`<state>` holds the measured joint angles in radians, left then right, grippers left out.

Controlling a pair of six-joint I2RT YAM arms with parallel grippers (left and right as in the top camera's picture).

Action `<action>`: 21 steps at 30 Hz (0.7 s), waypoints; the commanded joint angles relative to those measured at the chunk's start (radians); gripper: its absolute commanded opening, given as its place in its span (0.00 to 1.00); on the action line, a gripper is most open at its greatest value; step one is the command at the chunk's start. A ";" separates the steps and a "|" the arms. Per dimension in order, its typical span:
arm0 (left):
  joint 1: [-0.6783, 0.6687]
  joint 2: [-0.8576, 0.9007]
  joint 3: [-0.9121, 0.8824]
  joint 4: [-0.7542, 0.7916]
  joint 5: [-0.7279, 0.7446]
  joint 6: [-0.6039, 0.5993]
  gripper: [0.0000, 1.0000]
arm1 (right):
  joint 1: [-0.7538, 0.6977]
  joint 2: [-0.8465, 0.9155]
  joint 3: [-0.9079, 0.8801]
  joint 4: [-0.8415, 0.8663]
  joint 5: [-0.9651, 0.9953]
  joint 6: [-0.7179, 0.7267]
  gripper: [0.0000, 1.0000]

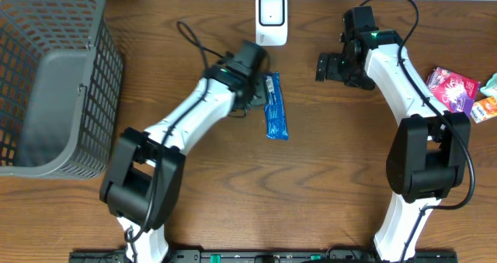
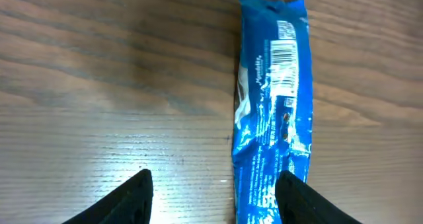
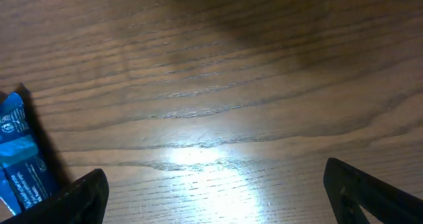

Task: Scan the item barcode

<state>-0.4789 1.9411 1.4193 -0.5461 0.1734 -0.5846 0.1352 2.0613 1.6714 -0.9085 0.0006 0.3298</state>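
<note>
View from above a brown wooden bench [image 1: 334,147] with two white robot arms reaching in from the near edge. A long blue snack packet [image 1: 276,106] lies flat on the bench near the middle, running lengthwise away from the robot, its far end close to but apart from a small white barcode scanner [image 1: 271,19] standing at the far edge. The left arm [image 1: 194,112] stretches diagonally, and the left jaws sit just beside the packet's far half. In the left wrist view the left jaws are spread, with two dark fingers [image 2: 125,201] at the bottom of the frame and mostly bare wood between them; the blue snack packet [image 2: 271,112] lies by the right-hand finger, not pinched, and whether that finger touches it cannot be told. A white barcode [image 2: 285,51] faces up near the packet's far end. The right arm [image 1: 400,77] bends over the right side, and the right jaws are spread wide over bare wood, holding nothing, with one end of the packet [image 3: 16,158] showing at the left edge of that view. A grey mesh basket [image 1: 46,77] fills the far left corner. A few colourful snack packs [image 1: 453,88] lie at the right edge.
</note>
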 commanded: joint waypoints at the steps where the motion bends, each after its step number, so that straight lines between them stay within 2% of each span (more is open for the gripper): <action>1: 0.044 0.008 -0.043 0.035 0.261 -0.027 0.61 | 0.011 -0.014 -0.005 0.000 0.013 0.014 0.99; 4: 0.063 0.008 -0.073 0.076 0.354 -0.027 0.61 | 0.010 -0.014 -0.005 0.000 0.013 0.014 0.99; 11: 0.056 0.058 -0.091 0.093 0.358 -0.029 0.61 | 0.010 -0.014 -0.005 0.000 0.013 0.014 0.99; 16: 0.056 0.144 -0.091 0.133 0.365 -0.087 0.61 | 0.021 -0.014 -0.005 0.000 0.013 0.014 0.99; 21: 0.055 0.218 -0.091 0.231 0.502 -0.087 0.61 | 0.021 -0.014 -0.005 0.000 0.013 0.014 0.99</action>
<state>-0.4198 2.0865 1.3376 -0.3378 0.5884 -0.6556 0.1417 2.0613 1.6714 -0.9085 0.0006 0.3298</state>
